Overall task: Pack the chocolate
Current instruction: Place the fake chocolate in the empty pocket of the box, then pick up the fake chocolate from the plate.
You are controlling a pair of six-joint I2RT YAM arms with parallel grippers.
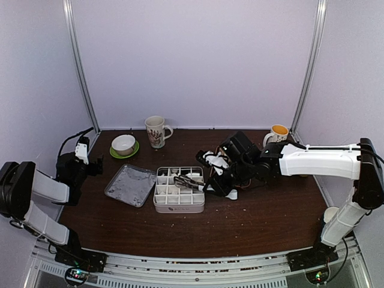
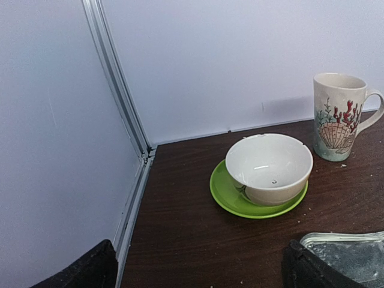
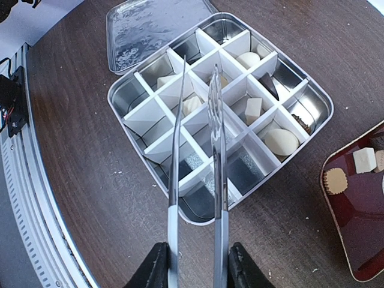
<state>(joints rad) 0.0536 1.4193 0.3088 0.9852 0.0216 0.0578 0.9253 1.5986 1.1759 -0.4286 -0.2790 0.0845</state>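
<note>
Several pieces of chocolate (image 3: 281, 141) sit in the tin's (image 3: 312, 90) grid cells, mostly on the side nearest the red tray (image 3: 360, 234). A few more lie on that tray, just beside the tin. Right claw (image 3: 196, 267) clamped on the tongs (image 3: 217, 150) handles, tong tips apart over the tin's middle cells. Lid (image 3: 150, 27) flat on desk (image 3: 78, 150), just beside the tin, opposite the tray. Left claw (image 2: 195, 270) wide open, well apart from the tin, facing bowl (image 2: 270, 165).
</note>
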